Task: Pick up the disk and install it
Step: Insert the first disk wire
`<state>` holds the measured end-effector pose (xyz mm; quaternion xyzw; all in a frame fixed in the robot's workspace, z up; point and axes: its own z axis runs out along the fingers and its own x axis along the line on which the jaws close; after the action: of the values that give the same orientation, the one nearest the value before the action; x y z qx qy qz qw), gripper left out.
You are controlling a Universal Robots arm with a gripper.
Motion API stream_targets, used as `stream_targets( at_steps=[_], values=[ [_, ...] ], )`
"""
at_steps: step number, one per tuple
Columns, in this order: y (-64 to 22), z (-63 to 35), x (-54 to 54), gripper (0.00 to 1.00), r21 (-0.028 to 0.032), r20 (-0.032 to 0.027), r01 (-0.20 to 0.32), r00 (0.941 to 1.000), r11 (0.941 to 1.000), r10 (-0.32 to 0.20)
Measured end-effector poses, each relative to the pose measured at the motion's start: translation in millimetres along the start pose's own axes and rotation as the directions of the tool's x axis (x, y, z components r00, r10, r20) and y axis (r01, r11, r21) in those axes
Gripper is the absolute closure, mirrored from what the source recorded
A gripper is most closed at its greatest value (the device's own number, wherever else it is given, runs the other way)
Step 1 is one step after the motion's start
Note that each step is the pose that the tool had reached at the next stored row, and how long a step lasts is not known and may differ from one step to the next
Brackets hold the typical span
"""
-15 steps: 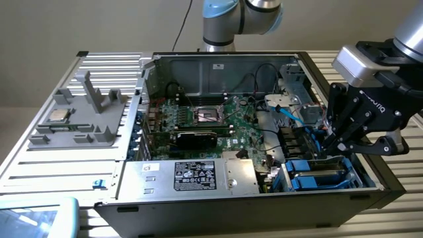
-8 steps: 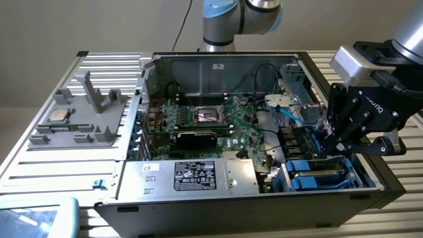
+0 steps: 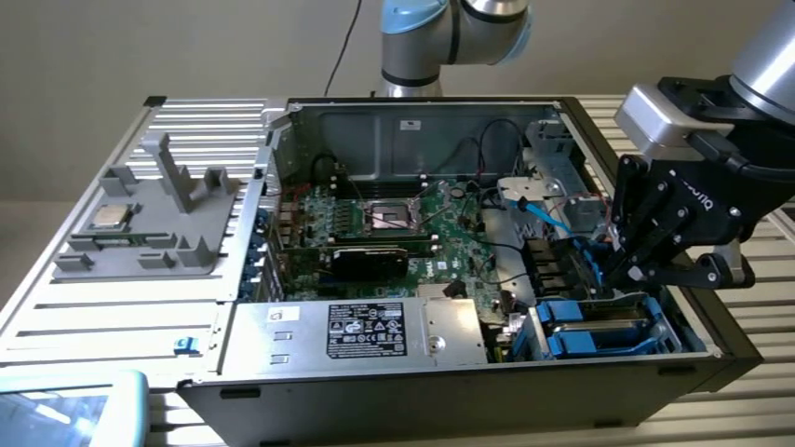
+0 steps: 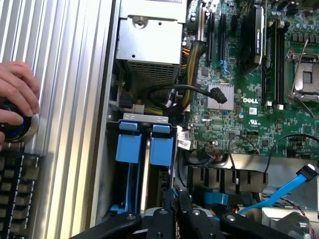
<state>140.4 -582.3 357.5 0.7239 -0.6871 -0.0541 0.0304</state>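
Far left of the exterior view, a grey fixture sits on the slatted table with the CPU chip resting on top, parked well away from the action. Moving in, the open case lies on its side with the motherboard facing up, so every bay is reachable from above. Lower centre, the silver power supply with its black label fills the near corner.

Now the right side, where it's happening. The gripper hangs straight down over the drive bay. Its 2 fingers are drawn together, and I can't make out anything between them. That looks more like a pressing pose than a carrying one.

The disk sits in the bay, lower right of the exterior view, just below the fingertips. It shows a silver-grey body edged all round by its bright blue carrier, low and level in the slot. I can't make out the label face. It looks seated, though whether it's fully home I can't tell.

In the wrist view, the gripper points at the bay's blue tabs, and a person's hand rests on a round button out on the table, likely a safety stop.
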Motion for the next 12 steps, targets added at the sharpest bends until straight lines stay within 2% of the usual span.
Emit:
stream_targets(
  at_steps=[4, 12],
  values=[
    [-0.1, 1.6, 0.0, 0.85, 0.0014, 0.0045, -0.040, 0.9992, 0.9992, 0.040],
    [0.1, 1.9, 2.3, 0.85, 0.0015, 0.0043, -0.041, 0.9992, 0.9992, 0.041]
  ],
)
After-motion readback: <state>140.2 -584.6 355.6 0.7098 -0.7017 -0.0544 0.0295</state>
